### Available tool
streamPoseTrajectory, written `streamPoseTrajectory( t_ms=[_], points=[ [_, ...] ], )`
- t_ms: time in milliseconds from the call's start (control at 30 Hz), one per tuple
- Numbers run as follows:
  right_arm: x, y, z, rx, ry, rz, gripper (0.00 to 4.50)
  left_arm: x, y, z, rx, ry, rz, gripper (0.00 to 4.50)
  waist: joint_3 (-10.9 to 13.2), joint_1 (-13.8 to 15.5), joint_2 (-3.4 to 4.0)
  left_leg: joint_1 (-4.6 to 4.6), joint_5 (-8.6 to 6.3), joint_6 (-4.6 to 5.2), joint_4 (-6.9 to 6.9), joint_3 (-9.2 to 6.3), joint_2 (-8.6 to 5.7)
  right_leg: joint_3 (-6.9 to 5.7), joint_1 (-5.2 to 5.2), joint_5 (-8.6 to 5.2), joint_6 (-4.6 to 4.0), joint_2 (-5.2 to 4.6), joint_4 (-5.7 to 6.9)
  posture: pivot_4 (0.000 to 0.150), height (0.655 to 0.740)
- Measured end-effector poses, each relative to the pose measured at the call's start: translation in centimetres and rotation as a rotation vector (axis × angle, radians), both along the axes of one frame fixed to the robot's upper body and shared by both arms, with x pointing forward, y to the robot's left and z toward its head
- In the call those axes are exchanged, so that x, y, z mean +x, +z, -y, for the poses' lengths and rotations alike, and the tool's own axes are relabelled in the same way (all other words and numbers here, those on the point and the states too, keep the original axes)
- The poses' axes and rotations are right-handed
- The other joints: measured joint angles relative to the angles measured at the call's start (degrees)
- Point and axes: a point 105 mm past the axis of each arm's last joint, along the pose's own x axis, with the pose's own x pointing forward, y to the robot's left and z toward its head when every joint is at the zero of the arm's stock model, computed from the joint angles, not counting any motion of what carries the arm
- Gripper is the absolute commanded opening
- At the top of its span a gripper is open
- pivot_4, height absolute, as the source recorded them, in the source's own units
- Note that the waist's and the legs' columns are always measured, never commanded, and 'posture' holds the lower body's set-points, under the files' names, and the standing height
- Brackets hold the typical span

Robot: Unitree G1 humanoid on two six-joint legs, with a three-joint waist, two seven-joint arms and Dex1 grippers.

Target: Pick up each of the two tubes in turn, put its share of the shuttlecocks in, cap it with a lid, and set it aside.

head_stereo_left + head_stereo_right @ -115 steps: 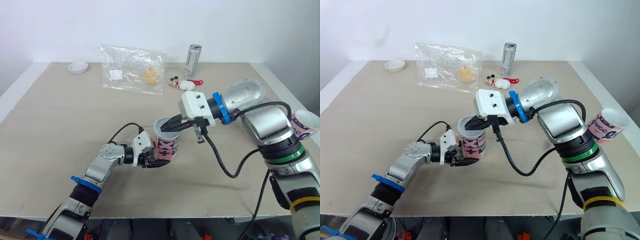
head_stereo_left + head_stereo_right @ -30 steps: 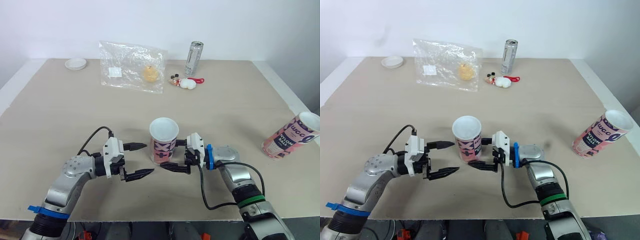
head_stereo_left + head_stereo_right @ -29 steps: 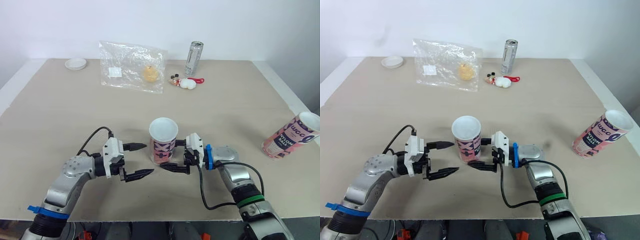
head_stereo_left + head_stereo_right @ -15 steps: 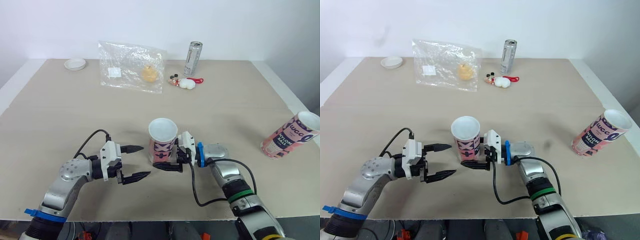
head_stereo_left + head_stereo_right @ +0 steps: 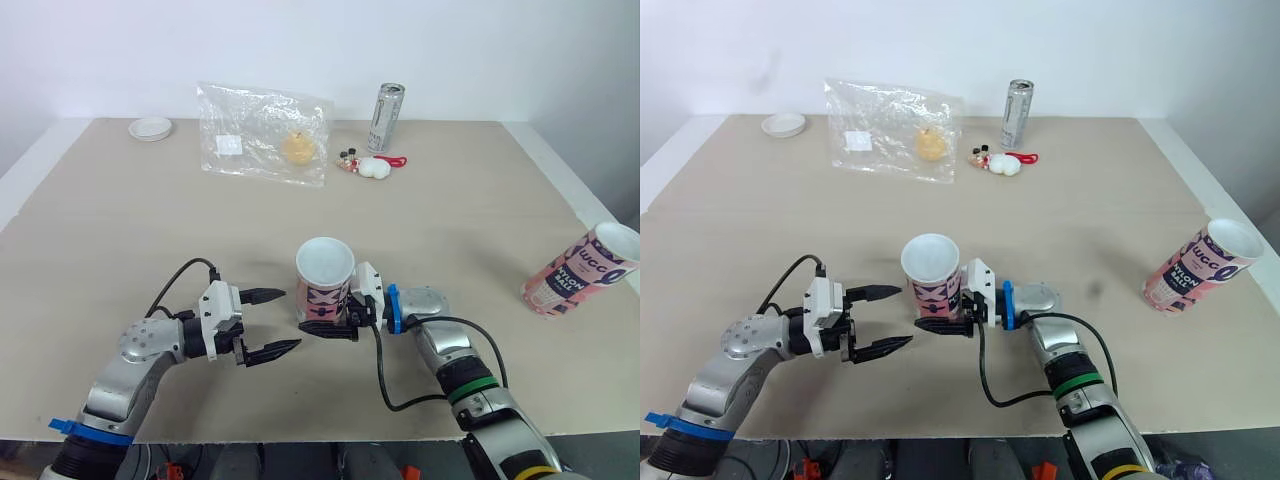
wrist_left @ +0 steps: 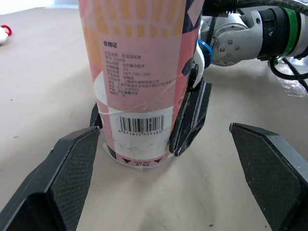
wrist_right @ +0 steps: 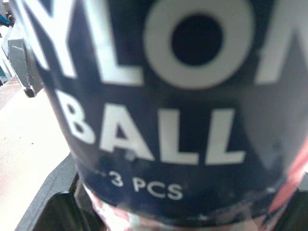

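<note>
Far-L corner of the surface point(image 5: 120, 220): a shallow white cap point(image 5: 150, 128). My L jaws sat low near the front edge, L of ctr. They were spread wide, fingers point(image 5: 264, 296) pointing R at the tube and stopping just short of it, not touching. Behind them, by the far edge, lay a clear plastic bag point(image 5: 265, 135) w/ something yellow inside.

The tube point(image 5: 325, 283) stood upright near the front edge, approx. mid-width, its top closed by a white lid. It was pink w/ a dark-blue band, and had a barcode point(image 6: 142, 126) low on the side facing my L wrist cam.

My R jaws were right at its lower part, reaching in from the R. They were close enough that the "BALL 3 PCS" print ran across the R wrist view. I couldn't tell if they pinched the tube or just sat round it.

Far edge, R of ctr: a small red-and-white trinket point(image 5: 372, 166), w/ a slim silver can point(image 5: 387, 104) upright just behind it. The second tube point(image 5: 585, 270) was by the R edge, well apart from both arms, mouth open.
</note>
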Motion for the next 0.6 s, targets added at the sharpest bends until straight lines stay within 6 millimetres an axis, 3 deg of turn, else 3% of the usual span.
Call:
streamPoseTrajectory(
  t_ms=[200,300,433,467,600],
  points=[
    [-0.7,0.0,0.6,0.005,-0.036,-0.012,3.7,0.3,0.2,0.3,0.007,-0.006,0.011,4.5,0.0,0.0,0.0,-0.01,0.0,0.0,-0.01,0.0,0.0,0.0,0.0,-0.02,0.03,0.0,0.0,0.15,0.74],
    [-0.3,0.9,2.1,0.067,-0.179,-0.027,3.7,0.6,0.4,0.4,0.006,-0.001,0.016,4.5,0.0,0.3,0.0,-0.07,0.0,-0.01,0.0,-0.05,-0.02,-0.02,-0.01,-0.04,0.06,-0.01,0.0,0.15,0.74],
    [1.1,3.1,6.5,0.156,-0.5,0.0,3.7,0.9,0.6,0.5,0.008,-0.005,0.016,4.5,0.0,0.2,0.0,-0.06,-0.01,-0.01,0.01,-0.02,-0.03,0.01,-0.02,-0.03,0.05,-0.01,0.0,0.15,0.74],
    [1.2,3.2,7.3,0.172,-0.558,-0.001,3.7,0.9,0.6,0.5,0.008,-0.005,0.016,4.5,0.0,0.2,0.0,-0.06,-0.01,-0.01,0.01,-0.05,-0.02,-0.01,-0.02,-0.04,0.04,0.0,0.01,0.15,0.74],
    [1.0,2.4,13.9,0.234,-1.006,-0.024,3.7,1.4,0.6,0.8,0.0,-0.005,0.014,4.5,0.0,0.3,0.01,-0.1,-0.04,-0.07,-0.01,-0.05,-0.04,0.01,-0.03,-0.12,0.07,-0.03,0.0,0.15,0.74]
  ],
)
